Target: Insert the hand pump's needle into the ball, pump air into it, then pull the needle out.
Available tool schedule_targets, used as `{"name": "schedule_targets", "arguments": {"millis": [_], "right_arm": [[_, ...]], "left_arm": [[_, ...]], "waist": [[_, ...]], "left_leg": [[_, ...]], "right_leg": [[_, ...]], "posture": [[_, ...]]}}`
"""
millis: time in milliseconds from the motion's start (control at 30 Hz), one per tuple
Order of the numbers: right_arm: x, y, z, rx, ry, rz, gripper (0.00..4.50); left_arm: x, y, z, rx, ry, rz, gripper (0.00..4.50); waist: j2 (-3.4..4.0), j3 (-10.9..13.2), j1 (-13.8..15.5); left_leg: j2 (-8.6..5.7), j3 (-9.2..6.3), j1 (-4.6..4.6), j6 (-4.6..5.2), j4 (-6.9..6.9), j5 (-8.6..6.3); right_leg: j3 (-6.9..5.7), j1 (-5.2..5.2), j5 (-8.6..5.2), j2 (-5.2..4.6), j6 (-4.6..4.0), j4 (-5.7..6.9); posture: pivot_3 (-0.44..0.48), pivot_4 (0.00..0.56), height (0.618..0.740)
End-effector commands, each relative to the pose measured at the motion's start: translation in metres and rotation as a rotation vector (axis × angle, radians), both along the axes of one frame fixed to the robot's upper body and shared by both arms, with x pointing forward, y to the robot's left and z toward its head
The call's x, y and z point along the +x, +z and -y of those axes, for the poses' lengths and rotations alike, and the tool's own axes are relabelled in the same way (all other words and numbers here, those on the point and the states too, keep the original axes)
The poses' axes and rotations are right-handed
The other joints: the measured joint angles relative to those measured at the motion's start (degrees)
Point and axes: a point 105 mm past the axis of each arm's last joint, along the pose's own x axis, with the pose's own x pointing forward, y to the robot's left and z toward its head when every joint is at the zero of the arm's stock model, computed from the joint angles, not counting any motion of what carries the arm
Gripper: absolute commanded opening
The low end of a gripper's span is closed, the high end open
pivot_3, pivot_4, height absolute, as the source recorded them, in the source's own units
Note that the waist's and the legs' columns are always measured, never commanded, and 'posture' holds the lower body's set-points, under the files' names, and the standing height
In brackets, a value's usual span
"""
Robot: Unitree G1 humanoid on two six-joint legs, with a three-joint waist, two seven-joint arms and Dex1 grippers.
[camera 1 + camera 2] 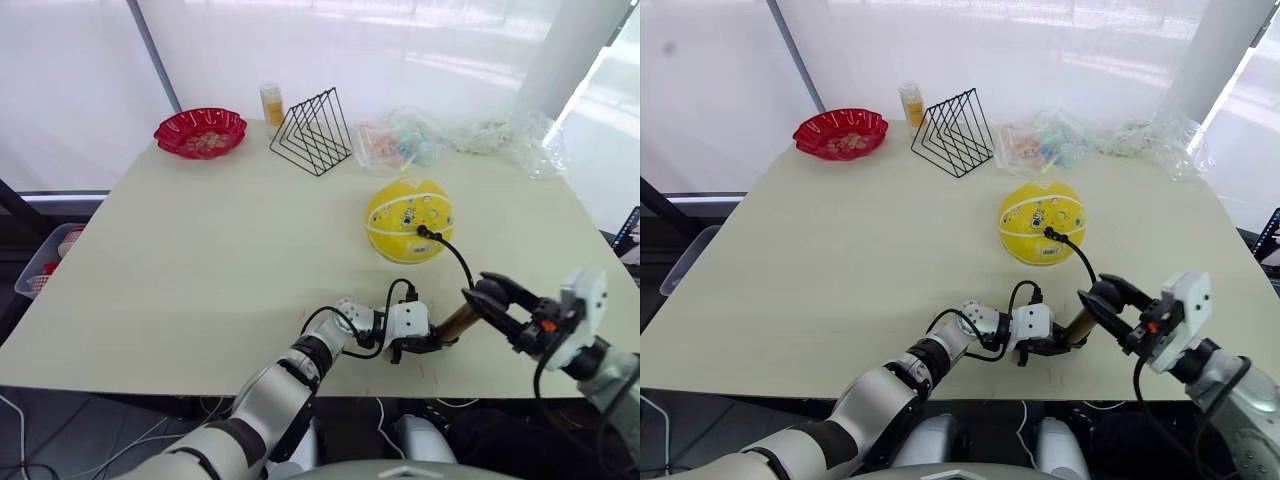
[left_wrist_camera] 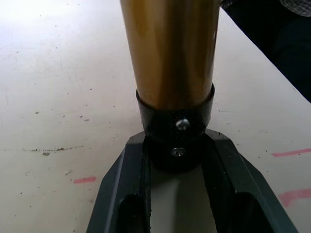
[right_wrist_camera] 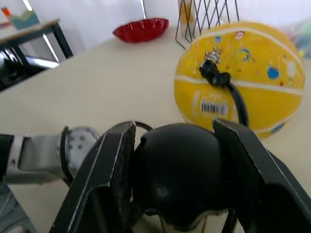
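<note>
The yellow ball (image 1: pixel 408 220) sits round on the table, right of centre. A black hose (image 1: pixel 450 250) runs from a black fitting (image 3: pixel 214 74) plugged into the ball's side; the needle itself is hidden inside. The hand pump's gold barrel (image 1: pixel 458 322) lies near the front edge. My left gripper (image 1: pixel 428 343) is shut on the barrel's black end cap (image 2: pixel 176 131). My right gripper (image 1: pixel 490 300) is shut on the pump's black handle (image 3: pixel 177 170) at the other end.
A red scalloped bowl (image 1: pixel 200 131) stands at the far left corner. A black wire rack (image 1: pixel 312 130) and a small yellow bottle (image 1: pixel 271 103) stand at the back. Clear plastic bags (image 1: pixel 450 135) lie at the back right. The table's front edge (image 1: pixel 200 392) is close to both grippers.
</note>
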Motion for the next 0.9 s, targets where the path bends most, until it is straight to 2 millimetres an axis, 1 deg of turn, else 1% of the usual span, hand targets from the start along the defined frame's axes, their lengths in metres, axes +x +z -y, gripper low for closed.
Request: {"name": "schedule_targets", "arguments": {"millis": [33,67,100,167,200,233,267,300,333,367,433,567,667,700,733,833,900], "right_arm": [[0.002,0.005,0.008,-0.006,-0.013,-0.005,2.03],[0.003,0.016,0.009,-0.002,-0.005,0.028,2.03],[0.003,0.021,0.01,-0.001,-0.001,0.043,2.03],[0.004,0.055,0.011,0.028,0.013,0.145,2.03],[0.003,0.071,0.012,0.036,0.024,0.19,2.03],[0.002,0.084,0.012,0.039,0.033,0.227,2.03],[0.002,0.091,0.012,0.039,0.037,0.242,2.03],[0.001,0.095,0.013,0.039,0.039,0.245,2.03],[0.001,0.108,0.016,0.046,0.035,0.279,2.03],[0.0,0.127,0.021,0.048,0.031,0.331,2.03],[-0.004,0.154,0.027,0.05,0.028,0.404,2.03],[-0.013,0.187,0.033,0.057,0.033,0.479,2.03],[-0.019,0.204,0.035,0.076,0.031,0.522,2.03],[-0.021,0.208,0.036,0.086,0.032,0.532,2.03],[-0.021,0.207,0.035,0.093,0.032,0.523,2.03],[-0.018,0.18,0.031,0.083,0.039,0.417,2.03],[-0.017,0.169,0.029,0.083,0.036,0.375,2.03]], "left_arm": [[-0.026,-0.041,-0.021,0.173,-0.057,-0.105,1.02],[-0.026,-0.041,-0.021,0.173,-0.058,-0.105,1.02],[-0.026,-0.041,-0.021,0.173,-0.058,-0.105,1.02],[-0.026,-0.04,-0.02,0.172,-0.059,-0.106,1.02],[-0.027,-0.041,-0.02,0.171,-0.06,-0.106,1.02],[-0.026,-0.04,-0.02,0.172,-0.06,-0.107,1.02],[-0.026,-0.04,-0.02,0.172,-0.06,-0.107,1.02],[-0.026,-0.04,-0.02,0.172,-0.06,-0.107,1.02],[-0.026,-0.04,-0.02,0.172,-0.061,-0.107,1.02],[-0.026,-0.04,-0.02,0.172,-0.062,-0.107,1.02],[-0.026,-0.039,-0.019,0.173,-0.063,-0.107,1.02],[-0.025,-0.039,-0.019,0.174,-0.063,-0.104,1.02],[-0.024,-0.039,-0.02,0.176,-0.062,-0.103,1.02],[-0.024,-0.039,-0.021,0.177,-0.062,-0.103,1.02],[-0.024,-0.039,-0.021,0.177,-0.062,-0.103,1.02],[-0.025,-0.04,-0.022,0.179,-0.064,-0.104,1.02],[-0.025,-0.04,-0.023,0.179,-0.064,-0.105,1.02]], "waist": [[0.01,0.04,0.01],[0.13,0.11,0.02],[0.26,0.19,0.04],[0.45,0.34,0.1],[0.66,0.5,0.13],[0.91,0.7,0.14],[1.05,0.85,0.16],[1.08,0.95,0.3],[1.05,0.99,0.37],[1.14,1.11,0.35],[1.18,1.25,0.33],[1.1,1.45,0.49],[0.97,1.65,0.57],[1.01,1.71,0.57],[1.03,1.74,0.57],[1.04,1.9,0.76],[1.06,1.89,0.76]], "left_leg": [[0.0,0.0,0.0,0.0,0.0,0.0],[0.0,-0.01,-0.01,0.0,0.0,0.0],[0.0,0.0,-0.03,0.0,0.0,0.0],[-0.03,0.0,-0.1,0.0,0.0,0.0],[-0.04,0.0,-0.13,0.0,0.0,0.0],[-0.09,0.0,-0.19,0.0,0.02,0.0],[-0.18,0.01,-0.23,0.0,0.03,0.01],[-0.22,0.02,-0.25,0.0,0.04,0.01],[-0.24,0.01,-0.27,0.01,0.04,0.01],[-0.24,-0.01,-0.28,0.0,0.04,0.01],[-0.29,0.03,-0.3,0.01,0.05,0.02],[-0.29,0.02,-0.33,0.01,0.09,0.02],[-0.29,0.02,-0.36,0.01,0.08,0.02],[-0.28,0.02,-0.4,0.01,0.09,0.02],[-0.29,0.04,-0.42,0.01,0.09,0.02],[-0.3,0.05,-0.45,0.01,0.09,0.02],[-0.27,0.03,-0.44,0.01,0.08,0.02]], "right_leg": [[-0.01,0.0,0.0,0.0,0.0,0.0],[-0.01,-0.01,0.0,-0.02,0.0,0.0],[-0.01,-0.02,0.0,-0.04,0.0,0.0],[-0.03,-0.08,0.0,-0.09,0.0,0.0],[-0.03,-0.09,0.0,-0.1,0.01,0.0],[-0.03,-0.09,0.01,-0.16,0.01,0.0],[-0.03,-0.11,0.02,-0.24,0.04,0.0],[-0.02,-0.11,0.02,-0.27,0.05,0.0],[-0.05,-0.1,0.02,-0.24,0.06,0.0],[-0.08,-0.1,0.01,-0.18,0.06,0.0],[-0.06,-0.11,0.02,-0.04,0.09,0.0],[-0.06,-0.1,0.03,0.0,0.1,0.0],[-0.06,-0.12,0.02,0.0,0.1,0.0],[-0.05,-0.15,0.03,0.0,0.1,0.0],[-0.02,-0.17,0.03,-0.01,0.11,0.0],[-0.03,-0.19,0.03,-0.02,0.12,0.0],[-0.04,-0.18,0.03,0.03,0.12,0.0]], "posture": [[0.0,0.15,0.737],[0.0,0.15,0.737],[0.0,0.15,0.737],[0.0,0.15,0.737],[0.0,0.15,0.737],[0.0,0.15,0.737],[0.0,0.15,0.737],[0.0,0.15,0.737],[0.0,0.15,0.737],[0.0,0.15,0.737],[0.0,0.15,0.737],[0.0,0.15,0.737],[0.0,0.15,0.737],[0.0,0.15,0.737],[0.0,0.15,0.737],[0.0,0.15,0.737],[0.0,0.15,0.737]]}}
